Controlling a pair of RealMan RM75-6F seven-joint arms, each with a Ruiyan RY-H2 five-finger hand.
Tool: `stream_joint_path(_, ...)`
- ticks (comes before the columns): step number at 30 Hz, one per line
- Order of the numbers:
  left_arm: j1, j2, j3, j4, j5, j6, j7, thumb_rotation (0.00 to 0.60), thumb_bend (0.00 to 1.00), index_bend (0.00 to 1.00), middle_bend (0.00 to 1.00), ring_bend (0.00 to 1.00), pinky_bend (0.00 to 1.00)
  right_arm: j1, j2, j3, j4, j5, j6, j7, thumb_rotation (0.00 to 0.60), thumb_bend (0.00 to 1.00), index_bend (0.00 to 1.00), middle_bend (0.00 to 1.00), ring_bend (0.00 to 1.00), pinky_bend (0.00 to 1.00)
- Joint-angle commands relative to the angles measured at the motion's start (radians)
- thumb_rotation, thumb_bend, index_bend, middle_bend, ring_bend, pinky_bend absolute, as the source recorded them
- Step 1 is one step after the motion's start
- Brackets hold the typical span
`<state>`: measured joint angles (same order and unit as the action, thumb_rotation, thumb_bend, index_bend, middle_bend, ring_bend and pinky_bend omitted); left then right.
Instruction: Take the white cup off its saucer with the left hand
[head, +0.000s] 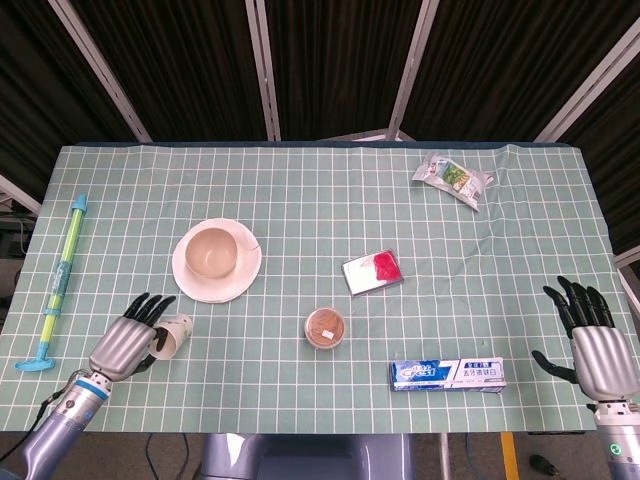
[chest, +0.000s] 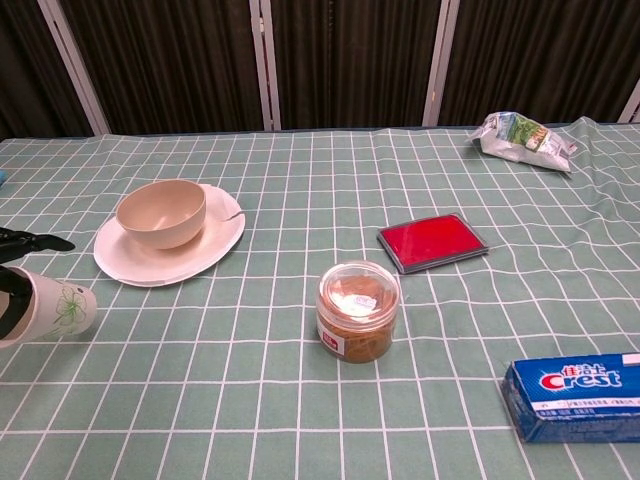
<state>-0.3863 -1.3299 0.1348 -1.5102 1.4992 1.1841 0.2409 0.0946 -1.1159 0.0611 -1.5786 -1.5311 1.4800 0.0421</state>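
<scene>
The white cup (head: 174, 335) with a green leaf print lies tilted on its side in my left hand (head: 122, 347), near the table's front left edge. In the chest view the cup (chest: 55, 310) hangs low over the cloth, base pointing right, with one of the hand's dark fingers (chest: 22, 240) inside its mouth at the frame's edge. Whether it touches the cloth I cannot tell. The white saucer (head: 243, 281) (chest: 216, 247) sits further back and holds a beige bowl (head: 210, 252) (chest: 160, 212). My right hand (head: 594, 342) hovers at the front right corner, fingers spread, holding nothing.
A brown jar (head: 325, 328) (chest: 357, 311) stands mid-table, a red tin (head: 373, 272) (chest: 432, 241) behind it. A toothpaste box (head: 447, 374) (chest: 575, 395) lies front right, a snack bag (head: 453, 178) (chest: 525, 140) back right, a green-yellow syringe toy (head: 60, 280) far left.
</scene>
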Motion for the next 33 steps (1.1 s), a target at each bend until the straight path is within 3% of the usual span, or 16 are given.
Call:
stream_joint_path(1,-0.003,0.001,-0.007,-0.012,-0.014,-0.019,0.013,0.600,0.57,0.59,0.00,0.00,0.00,0.000,0.000,0.001,0.000,0.000,0.000,0.002,0.600,0.09,0.10,0.00,0.00,0.00)
stream_joint_path(7,-0.005,-0.006,-0.026,-0.033,-0.022,-0.026,0.051,0.600,0.53,0.53,0.00,0.00,0.00,-0.003,0.003,0.001,0.000,0.000,0.006,0.007,0.600,0.09,0.10,0.00,0.00,0.00)
stream_joint_path(14,-0.002,-0.005,-0.039,-0.048,-0.025,-0.027,0.080,0.600,0.46,0.38,0.00,0.00,0.00,-0.006,0.004,0.000,-0.002,-0.001,0.010,0.006,0.600,0.09,0.10,0.00,0.00,0.00)
stream_joint_path(22,-0.012,0.015,-0.051,-0.087,-0.075,-0.077,0.137,0.600,0.41,0.35,0.00,0.00,0.00,-0.007,0.005,-0.001,-0.006,-0.005,0.014,0.006,0.600,0.09,0.10,0.00,0.00,0.00)
stream_joint_path(26,-0.017,0.024,-0.055,-0.106,-0.094,-0.093,0.160,0.600,0.37,0.28,0.00,0.00,0.00,-0.007,0.005,-0.002,-0.006,-0.008,0.014,0.005,0.600,0.09,0.10,0.00,0.00,0.00)
stream_joint_path(33,-0.005,0.044,-0.066,-0.141,-0.076,-0.054,0.146,0.600,0.34,0.21,0.00,0.00,0.00,-0.007,0.005,-0.002,-0.005,-0.009,0.014,0.005,0.600,0.09,0.10,0.00,0.00,0.00)
